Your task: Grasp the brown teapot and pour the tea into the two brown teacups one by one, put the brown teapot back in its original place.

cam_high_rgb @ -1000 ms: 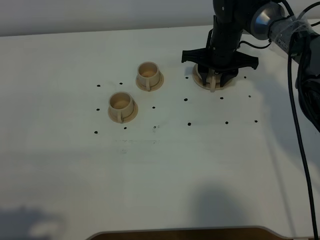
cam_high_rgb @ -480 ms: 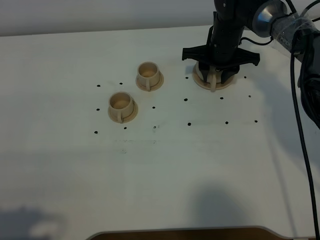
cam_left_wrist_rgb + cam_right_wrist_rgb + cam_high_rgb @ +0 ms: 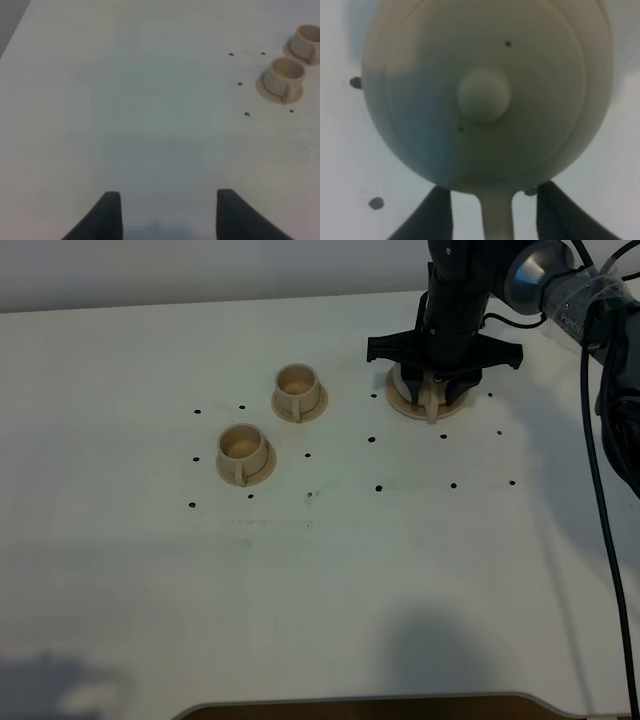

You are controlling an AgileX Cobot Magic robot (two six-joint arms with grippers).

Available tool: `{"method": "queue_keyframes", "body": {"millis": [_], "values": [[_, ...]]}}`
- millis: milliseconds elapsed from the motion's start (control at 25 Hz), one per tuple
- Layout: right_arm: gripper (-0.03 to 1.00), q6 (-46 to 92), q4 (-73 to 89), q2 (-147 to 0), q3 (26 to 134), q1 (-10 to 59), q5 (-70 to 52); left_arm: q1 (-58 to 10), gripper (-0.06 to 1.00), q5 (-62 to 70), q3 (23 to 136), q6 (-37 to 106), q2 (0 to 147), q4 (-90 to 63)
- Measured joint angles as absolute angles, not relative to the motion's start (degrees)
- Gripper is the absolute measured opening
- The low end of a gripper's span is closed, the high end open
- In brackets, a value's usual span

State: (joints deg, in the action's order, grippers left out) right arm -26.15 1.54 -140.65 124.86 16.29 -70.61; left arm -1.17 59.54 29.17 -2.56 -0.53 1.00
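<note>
The brown teapot fills the right wrist view, lid knob up. It stands on the wide round saucer at the table's back right. My right gripper hangs right over it and hides most of it in the high view. Its fingers stand open on either side of the loop handle, apart from it. The two brown teacups sit on their saucers left of the teapot. They also show in the left wrist view. My left gripper is open and empty over bare table.
Small black dots mark the white table. The right arm's black cable hangs down the right side. The table's front edge is at the bottom of the high view.
My right gripper has shifted slightly over the teapot, a little to the right. The teapot has turned slightly; both cups and the left arm have not moved.
</note>
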Motion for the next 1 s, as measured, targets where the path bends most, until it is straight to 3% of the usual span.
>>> {"method": "queue_keyframes", "body": {"millis": [440, 1000], "values": [[0.12, -25.1, 1.1, -140.7, 124.9, 16.3, -71.1, -1.2, 0.46, 59.5, 29.2, -2.6, -0.5, 1.0], [0.12, -21.6, 0.4, -140.1, 124.9, 16.3, -71.1, -1.2, 0.46, 59.5, 29.2, -2.6, -0.5, 1.0]]}}
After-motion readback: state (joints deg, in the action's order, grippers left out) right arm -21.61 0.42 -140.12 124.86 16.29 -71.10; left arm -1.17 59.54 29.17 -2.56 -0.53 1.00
